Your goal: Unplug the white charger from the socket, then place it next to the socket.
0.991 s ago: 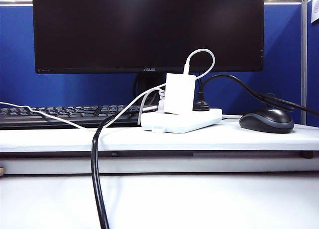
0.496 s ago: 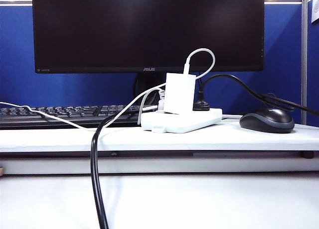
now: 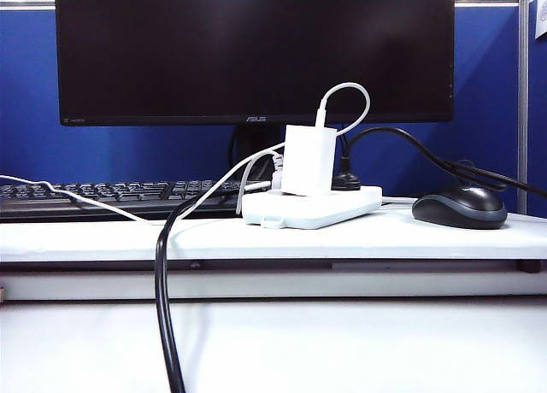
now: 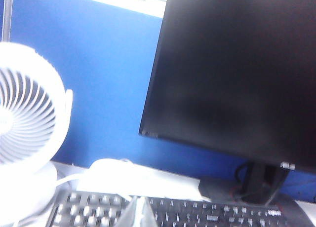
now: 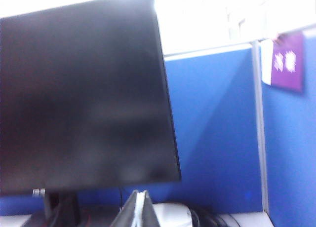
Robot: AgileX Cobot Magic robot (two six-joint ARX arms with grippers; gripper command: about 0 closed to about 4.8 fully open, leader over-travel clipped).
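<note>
A: Where was the white charger (image 3: 308,160)?

B: Plugged upright into the socket (image 3: 313,208), a low, smooth white strip with rounded corners on the white desk (image 3: 410,236). Its long axis ran vertically; a thin cable looped from its top.

A: The grippers?

B: Neither reached the desk. The left gripper (image 4: 137,212) and right gripper (image 5: 138,208) both had fingertips pressed together, empty, facing the black monitor (image 3: 254,51).

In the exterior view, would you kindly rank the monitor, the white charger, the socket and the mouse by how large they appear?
1. monitor, by far the largest.
2. socket, wide and flat.
3 and 4. mouse and white charger look alike in area, so I would not rank them; the charger stands upright, plugged into the socket.
</note>
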